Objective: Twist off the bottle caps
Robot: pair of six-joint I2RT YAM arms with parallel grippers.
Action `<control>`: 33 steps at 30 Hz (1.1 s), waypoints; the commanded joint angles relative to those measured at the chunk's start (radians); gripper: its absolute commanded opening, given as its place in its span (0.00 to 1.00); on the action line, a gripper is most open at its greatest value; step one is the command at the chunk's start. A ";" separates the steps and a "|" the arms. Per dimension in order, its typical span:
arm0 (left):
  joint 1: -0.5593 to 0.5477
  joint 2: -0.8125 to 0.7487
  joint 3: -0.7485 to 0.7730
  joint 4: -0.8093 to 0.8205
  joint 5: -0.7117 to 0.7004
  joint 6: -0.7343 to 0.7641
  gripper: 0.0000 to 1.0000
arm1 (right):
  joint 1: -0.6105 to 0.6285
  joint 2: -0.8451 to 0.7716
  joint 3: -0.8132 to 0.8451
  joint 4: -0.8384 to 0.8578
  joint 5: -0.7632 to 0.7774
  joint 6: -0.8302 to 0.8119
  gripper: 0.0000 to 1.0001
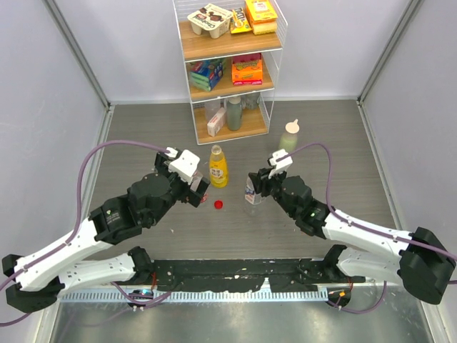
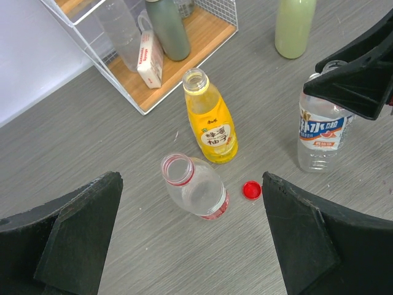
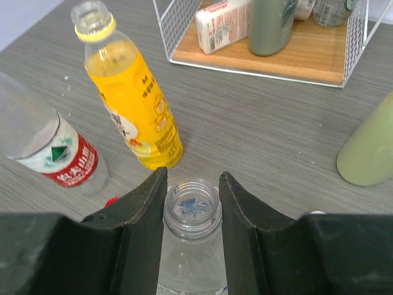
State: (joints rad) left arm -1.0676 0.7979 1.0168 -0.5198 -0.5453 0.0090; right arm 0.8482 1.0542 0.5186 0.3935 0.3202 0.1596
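The clear bottle with blue-white label [image 3: 191, 212] stands upright with an open mouth and no cap. My right gripper [image 3: 192, 179] is shut on its neck, one finger on each side; both show in the top view [image 1: 252, 190]. The yellow-orange juice bottle [image 2: 210, 120] and the red-label bottle [image 2: 195, 187] also stand uncapped. The red cap [image 2: 251, 190] lies on the table beside the red-label bottle. My left gripper [image 2: 190, 246] hovers open and empty above the red-label bottle. The yellow and white caps are not clearly in view.
A white wire rack [image 1: 228, 71] with wooden shelves of goods stands at the back. The pale green bottle with cream top [image 1: 288, 136] stands right of the rack. Grey walls close in both sides.
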 commanded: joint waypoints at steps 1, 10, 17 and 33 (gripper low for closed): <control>-0.003 0.003 0.003 0.009 -0.025 0.005 1.00 | 0.044 -0.014 -0.043 0.107 0.120 -0.060 0.02; -0.003 0.004 0.005 0.007 -0.021 0.005 1.00 | 0.097 -0.051 -0.100 0.054 0.148 -0.077 0.01; -0.005 0.009 0.006 0.004 -0.019 0.002 1.00 | 0.109 -0.097 -0.104 0.027 0.102 -0.074 0.48; -0.002 0.023 -0.003 0.026 0.028 -0.078 1.00 | 0.109 -0.244 0.003 -0.062 -0.013 -0.006 0.93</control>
State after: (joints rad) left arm -1.0676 0.8162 1.0168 -0.5285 -0.5331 -0.0303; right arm 0.9539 0.8810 0.4431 0.3244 0.3340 0.1261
